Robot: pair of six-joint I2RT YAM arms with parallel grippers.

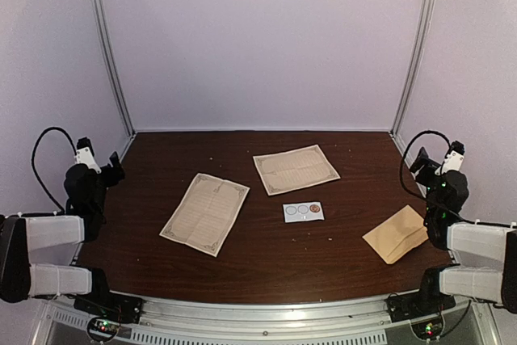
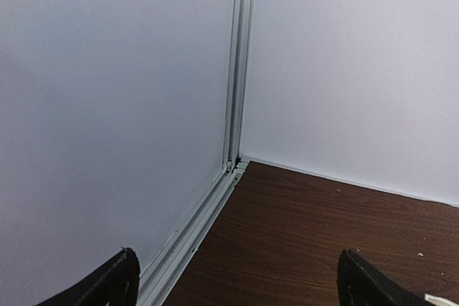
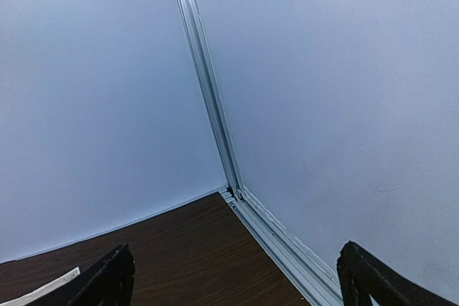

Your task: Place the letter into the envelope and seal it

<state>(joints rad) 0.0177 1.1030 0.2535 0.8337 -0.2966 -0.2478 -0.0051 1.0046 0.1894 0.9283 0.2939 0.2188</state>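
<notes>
Two cream letter sheets with ornate borders lie flat on the dark wood table (image 1: 266, 252): one letter (image 1: 204, 213) left of centre, the other letter (image 1: 296, 169) further back. The tan envelope (image 1: 396, 233) lies at the front right, close to the right arm. My left gripper (image 1: 114, 167) is pulled back at the table's left edge and faces the back left corner. It is open and empty (image 2: 240, 286). My right gripper (image 1: 419, 162) is likewise pulled back at the right edge, open and empty (image 3: 237, 282), aimed at the back right corner. Neither gripper touches any paper.
A small white card with round stickers (image 1: 304, 212) lies between the letters and the envelope. White walls with aluminium posts (image 1: 111, 46) enclose the table on three sides. A metal rail (image 1: 266, 325) runs along the near edge, between the arm bases.
</notes>
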